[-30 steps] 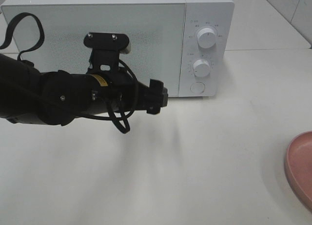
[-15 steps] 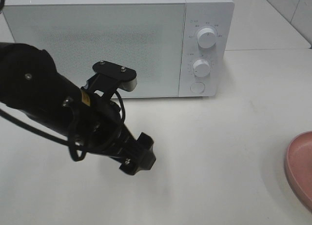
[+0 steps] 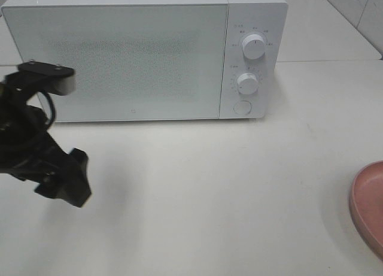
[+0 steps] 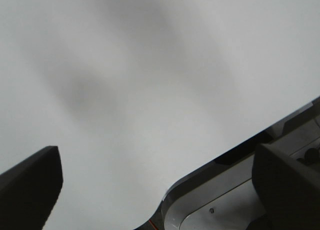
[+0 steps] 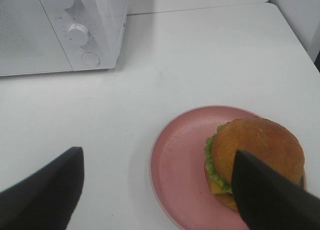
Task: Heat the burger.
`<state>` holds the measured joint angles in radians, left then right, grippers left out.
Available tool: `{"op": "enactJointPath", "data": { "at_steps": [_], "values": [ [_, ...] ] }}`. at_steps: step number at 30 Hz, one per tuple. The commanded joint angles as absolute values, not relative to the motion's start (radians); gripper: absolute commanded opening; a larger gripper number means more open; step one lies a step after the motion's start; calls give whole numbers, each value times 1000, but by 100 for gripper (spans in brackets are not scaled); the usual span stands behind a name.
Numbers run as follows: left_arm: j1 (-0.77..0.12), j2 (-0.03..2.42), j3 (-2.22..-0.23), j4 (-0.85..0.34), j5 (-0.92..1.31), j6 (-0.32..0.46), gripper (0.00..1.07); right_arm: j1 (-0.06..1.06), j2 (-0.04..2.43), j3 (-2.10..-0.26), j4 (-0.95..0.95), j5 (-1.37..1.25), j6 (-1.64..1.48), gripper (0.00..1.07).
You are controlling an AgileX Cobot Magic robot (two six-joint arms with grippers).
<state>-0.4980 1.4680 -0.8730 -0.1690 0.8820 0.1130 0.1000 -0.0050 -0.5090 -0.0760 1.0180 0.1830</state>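
We've got the white microwave (image 3: 143,54) at the far side of the bench (image 3: 239,192), door shut, its two knobs (image 3: 254,46) and round button on the right-hand panel. Our left gripper (image 4: 155,190) hangs low over bare bench at the near left, well clear of the microwave, its fingers (image 4: 30,185) spread wide with nothing between them. Over on the right, the burger (image 5: 255,157) sits on the pink plate (image 5: 180,165), toward the plate's right side, glossy bun up, lettuce and cheese peeking out beneath. From the high camera we only catch the plate's edge at the far right, so the burger itself is out of that shot. Our right gripper (image 5: 155,185) hovers above the plate, fingers apart, holding nothing, one finger appearing to overlap the burger's near edge.
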Motion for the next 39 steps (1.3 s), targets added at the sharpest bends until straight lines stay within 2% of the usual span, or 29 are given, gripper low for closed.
{"op": "enactJointPath", "data": {
  "at_steps": [1,2,3,4,6,7,8,9,12,25,30,33,39],
  "values": [
    [-328,1429,-872,-149,982,107,98,93,-30,-506,-74,1005,185,75],
    [-284,1422,-872,-143,1001,107,98,93,-30,-506,-74,1005,185,75],
    [-284,1422,-872,-143,1001,107,98,93,-30,-506,-74,1005,185,75],
    [-203,1410,-872,-127,1033,107,98,93,-30,-506,-74,1005,185,75],
    [-173,1404,-872,-120,1057,107,98,93,-30,-506,-74,1005,185,75],
    [-108,1391,-872,-108,1103,107,98,93,-30,-506,-74,1005,185,75],
    [-108,1391,-872,-108,1103,107,98,93,-30,-506,-74,1005,185,75],
    [-62,1380,-871,-103,1138,105,98,93,-30,-506,-74,1005,185,75],
    [-16,1355,-849,-118,1159,98,98,93,-30,-506,-74,1005,185,75],
    [-11,1159,-638,-124,1117,99,98,93,-30,-506,-74,1005,186,75],
    [-11,984,-503,-106,1044,97,98,93,-30,-506,-74,1005,186,75],
    [-11,959,-508,-98,1042,88,98,93,-30,-506,-74,1005,186,75],
    [-11,759,-507,-84,1042,80,98,93,-30,-506,-74,1005,187,75]
  ]
}}
